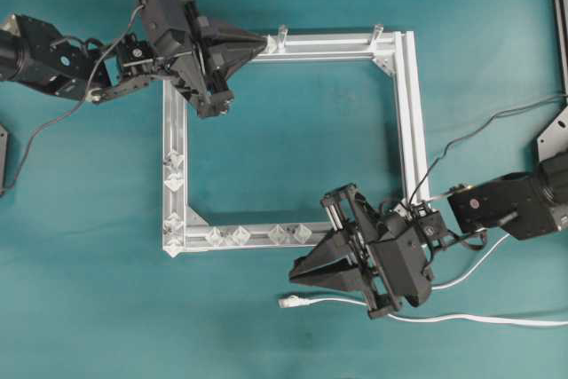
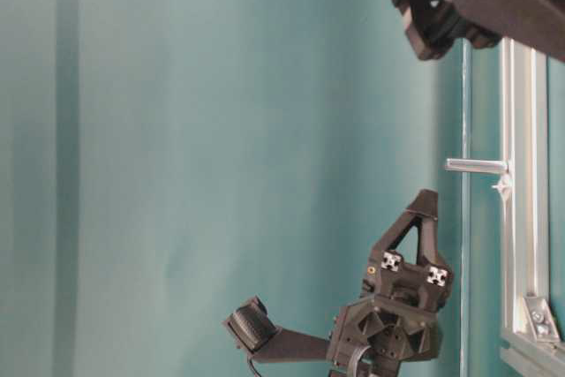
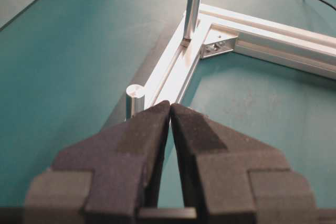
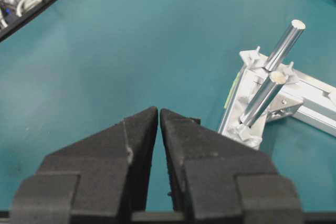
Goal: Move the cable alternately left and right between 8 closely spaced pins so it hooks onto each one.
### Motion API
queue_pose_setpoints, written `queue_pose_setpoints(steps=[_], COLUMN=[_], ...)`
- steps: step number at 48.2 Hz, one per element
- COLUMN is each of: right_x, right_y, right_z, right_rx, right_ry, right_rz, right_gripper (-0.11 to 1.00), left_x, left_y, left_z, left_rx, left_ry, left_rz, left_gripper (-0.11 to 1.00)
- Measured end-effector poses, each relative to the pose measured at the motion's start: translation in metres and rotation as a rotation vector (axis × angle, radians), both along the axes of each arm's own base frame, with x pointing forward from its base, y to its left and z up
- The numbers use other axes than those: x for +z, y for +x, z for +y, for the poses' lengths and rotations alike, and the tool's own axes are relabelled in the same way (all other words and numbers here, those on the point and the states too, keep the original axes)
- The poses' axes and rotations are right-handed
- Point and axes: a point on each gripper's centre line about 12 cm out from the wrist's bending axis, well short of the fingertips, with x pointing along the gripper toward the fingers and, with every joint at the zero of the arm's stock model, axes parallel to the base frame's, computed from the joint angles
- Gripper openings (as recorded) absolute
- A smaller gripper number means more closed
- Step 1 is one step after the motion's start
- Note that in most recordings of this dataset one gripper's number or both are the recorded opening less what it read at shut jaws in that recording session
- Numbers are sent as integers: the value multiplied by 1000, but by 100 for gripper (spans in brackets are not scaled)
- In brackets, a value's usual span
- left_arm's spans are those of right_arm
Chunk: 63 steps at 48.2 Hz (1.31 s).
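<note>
The white cable (image 1: pixel 470 317) lies on the teal table below the frame, and its plug (image 1: pixel 288 302) points left. Nothing holds it. My right gripper (image 1: pixel 296 274) hovers just above the plug, outside the bottom rail. It is shut and its pads (image 4: pixel 143 129) are empty. The pins (image 1: pixel 240 236) sit in close pairs on the bottom rail, and more pins (image 1: pixel 173 172) on the left rail. My left gripper (image 1: pixel 264 42) is at the top rail, shut with nothing between its fingers (image 3: pixel 152 129).
The square aluminium frame (image 1: pixel 410 113) fills the middle of the table. Two taller grey posts (image 1: pixel 282 35) (image 1: pixel 376 33) stand on its top rail. A near post (image 3: pixel 135 99) is right beside my left fingertips. A grey robot cable (image 1: pixel 484 264) curls by the right arm.
</note>
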Motion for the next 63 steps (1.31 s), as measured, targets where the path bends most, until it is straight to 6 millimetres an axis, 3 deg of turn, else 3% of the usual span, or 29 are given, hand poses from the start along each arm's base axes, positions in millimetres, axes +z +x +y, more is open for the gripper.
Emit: queue_pose_setpoints(steps=[2,5,7,13,18,31,36,44,63], right_x=[-1,-3,-5,-10,-2,7,7,9,5], right_y=[0,0,-1,-2,-2,-5,-4,-2,-7], right_z=[0,0,0,-1,-1,1,5,11,17], right_rx=[-1,-2,-4,-7,-9,-8,-3,3,-23], right_ry=[5,1,-1,-25,-36,-60,-70,-61,44], right_rz=[5,20,37,94,109,162,191,217,277], right_gripper=[17,4,0,0,0,0,20,67,69], left_x=[3,13,23,41,48,51,52,49,41], left_y=[0,0,2,0,-4,-17,-21,-30,-66], left_z=[0,-2,-2,-3,-5,-17,-21,-27,-46], left_rx=[-4,-19,-26,-33,-39,-64,-70,-82,-117], left_ry=[3,13,17,14,0,-22,-23,-26,-52], left_rz=[-2,-8,-18,-8,28,88,88,103,189], left_gripper=[12,1,0,0,0,0,0,0,0])
